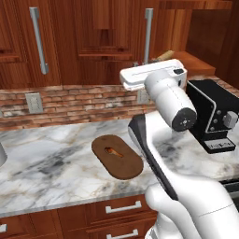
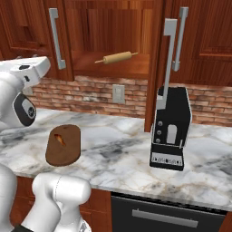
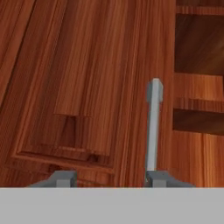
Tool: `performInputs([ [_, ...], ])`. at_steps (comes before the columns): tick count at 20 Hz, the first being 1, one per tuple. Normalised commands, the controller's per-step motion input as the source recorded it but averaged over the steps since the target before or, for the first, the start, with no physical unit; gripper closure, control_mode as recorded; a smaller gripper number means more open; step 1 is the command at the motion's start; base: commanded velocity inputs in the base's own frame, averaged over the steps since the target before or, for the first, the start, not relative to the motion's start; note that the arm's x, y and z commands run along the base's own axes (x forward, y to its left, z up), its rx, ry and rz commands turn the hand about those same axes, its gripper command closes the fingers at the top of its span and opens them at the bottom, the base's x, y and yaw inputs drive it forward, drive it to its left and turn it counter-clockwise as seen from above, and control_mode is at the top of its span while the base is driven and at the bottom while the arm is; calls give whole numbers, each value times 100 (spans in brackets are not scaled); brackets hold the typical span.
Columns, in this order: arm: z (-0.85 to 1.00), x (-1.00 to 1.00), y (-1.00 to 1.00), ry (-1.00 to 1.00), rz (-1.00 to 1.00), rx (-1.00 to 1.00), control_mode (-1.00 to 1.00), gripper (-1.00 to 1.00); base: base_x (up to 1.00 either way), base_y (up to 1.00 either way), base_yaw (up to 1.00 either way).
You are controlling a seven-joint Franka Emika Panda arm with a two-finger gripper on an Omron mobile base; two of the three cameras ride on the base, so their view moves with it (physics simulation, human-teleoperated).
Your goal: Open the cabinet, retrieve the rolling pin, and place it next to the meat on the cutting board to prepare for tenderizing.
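1. Hand view: gripper (image 3: 111, 179) open, the tips apart with nothing between them. It faces a shut panelled door of the cabinet (image 3: 87, 87). That door's handle (image 3: 154, 127) rises just above one tip, outside the gap.
2. Right base view: the other door (image 2: 159, 68) stands swung out, edge-on to the camera. The pin (image 2: 117, 57) lies on the shelf (image 2: 113, 68) inside, untouched, and skewed to the shelf front.
3. Board (image 2: 63, 145) sits on the counter (image 2: 118, 154) below and left of the opening, with the meat (image 2: 60, 139) on it toward one end. Bare board beside the meat looks enough for the pin.
4. Risk: pushing straight ahead would catch a tip on the handle or bump the shut door. The hand likely needs to shift sideways toward the opening first.
5. Risk: the pin is round and slim. An off-centre pinch or a nudge could roll it deeper in or off the shelf lip.
6. Risk: the open door's edge juts over the counter, just beside the coffee machine (image 2: 170, 129). A wide elbow swing that side may strike either.
7. Room: the opening is wide between the doors, but low under the next shelf. The counter between board and machine is bare, so the descent looks free.
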Motion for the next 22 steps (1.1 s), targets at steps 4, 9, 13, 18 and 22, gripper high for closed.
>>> performInputs([
  [4,23,-21,-70,0,0,13,-100,-100,0,0,0],
  [9,38,-7,-62,2,0,21,-100,-100,0,0,0],
  [13,41,-11,-55,7,4,30,-100,-100,0,0,0],
  [18,17,-4,-47,20,2,38,-100,-100,0,0,0],
  [22,-1,5,-20,31,4,38,-100,-100,0,0,0],
])
